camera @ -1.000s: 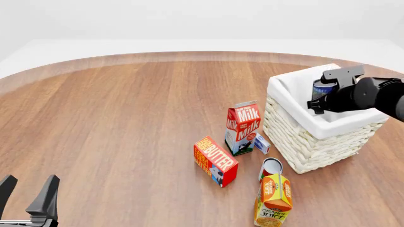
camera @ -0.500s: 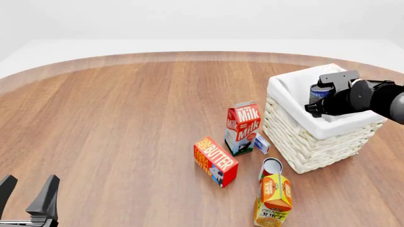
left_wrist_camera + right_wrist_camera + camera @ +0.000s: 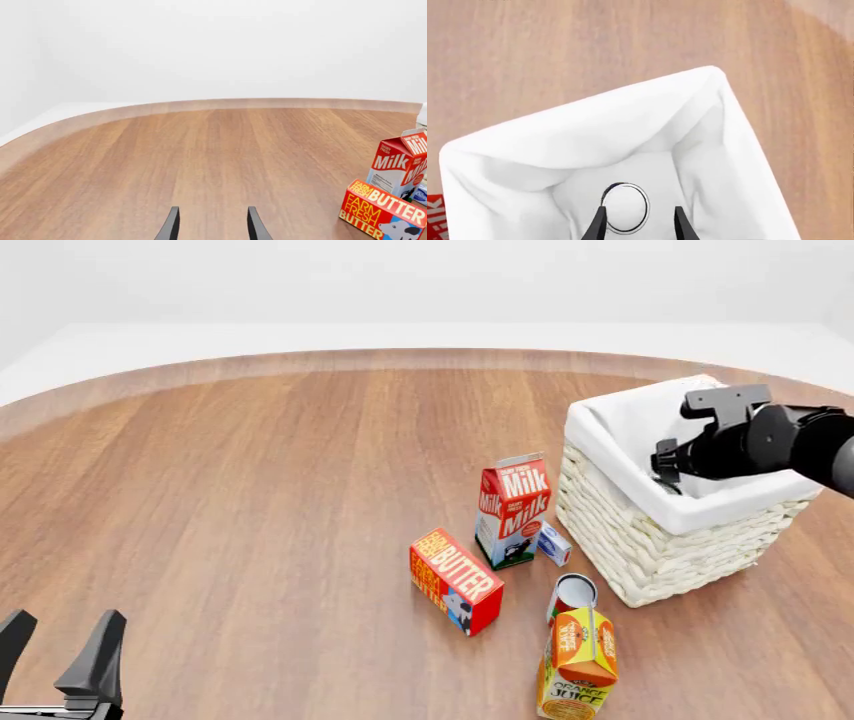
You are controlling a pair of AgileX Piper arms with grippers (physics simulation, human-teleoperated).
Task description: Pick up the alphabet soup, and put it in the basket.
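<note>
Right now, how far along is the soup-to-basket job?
Looks essentially done: in the right wrist view the alphabet soup sits upright on the lining inside the basket, silver top showing. The right gripper hangs over it with jaws open, apparently clear of the can. The left gripper sits open. Left: retract the right arm.
</note>
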